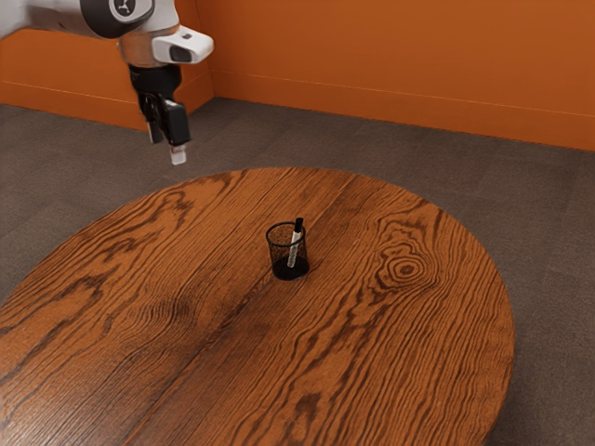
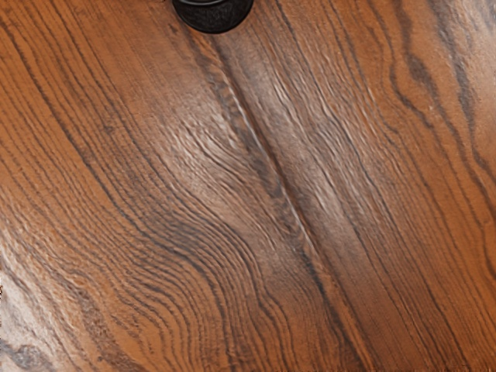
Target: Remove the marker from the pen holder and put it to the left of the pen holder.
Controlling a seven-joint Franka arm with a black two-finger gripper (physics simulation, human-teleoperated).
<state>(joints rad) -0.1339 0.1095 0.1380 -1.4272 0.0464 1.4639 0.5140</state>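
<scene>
Black two-finger gripper point(image 1: 167, 150): is hovering released. Black-and-white marker point(image 1: 297, 238) (likely light, stiff, slick): is leaning inside black mesh pen holder point(image 1: 289, 272), offering its upper end point(image 1: 299, 224).

A round wooden table point(image 1: 418, 372) is marked by a ringed knot point(image 1: 406, 269) toward its two o'clock in the exterior view. It is bordered by grey floor point(image 1: 548, 242); orange walls point(image 1: 400, 65) are seen beyond at twelve, joined at eleven. In the wrist view, the wood is crossed by a dark seam point(image 2: 293, 203) from eleven to five.
</scene>
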